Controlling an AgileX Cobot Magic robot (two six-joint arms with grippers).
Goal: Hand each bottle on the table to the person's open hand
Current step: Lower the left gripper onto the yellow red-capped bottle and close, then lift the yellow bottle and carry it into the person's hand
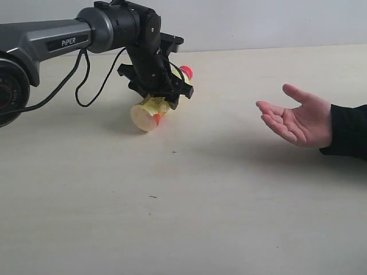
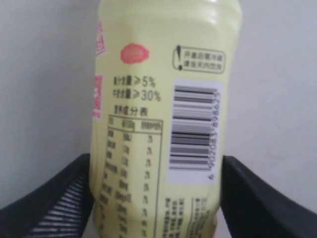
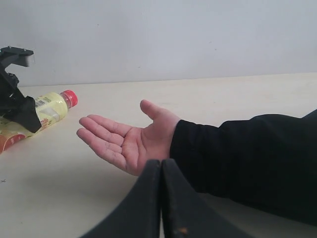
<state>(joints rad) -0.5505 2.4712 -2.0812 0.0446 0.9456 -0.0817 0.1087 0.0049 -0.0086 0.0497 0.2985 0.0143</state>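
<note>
The yellow bottle (image 1: 150,110) with a red cap (image 1: 186,72) lies on its side on the cream table (image 1: 206,206), left of centre. My left gripper (image 1: 164,93) comes down over its middle. In the left wrist view both dark fingers (image 2: 64,198) press the sides of the bottle's label (image 2: 163,124), so the left gripper (image 2: 156,161) is shut on it. The right wrist view shows the same bottle (image 3: 52,108) under the left gripper (image 3: 17,106). My right gripper (image 3: 161,161) is shut and empty, close to the person's sleeve. The other bottles are out of view.
The person's open hand (image 1: 298,117) rests palm up at the right, with a black sleeve (image 1: 350,132) behind it; the palm (image 3: 129,141) faces the bottle. A black cable (image 1: 86,86) hangs from the left arm. A grey wall stands behind the table.
</note>
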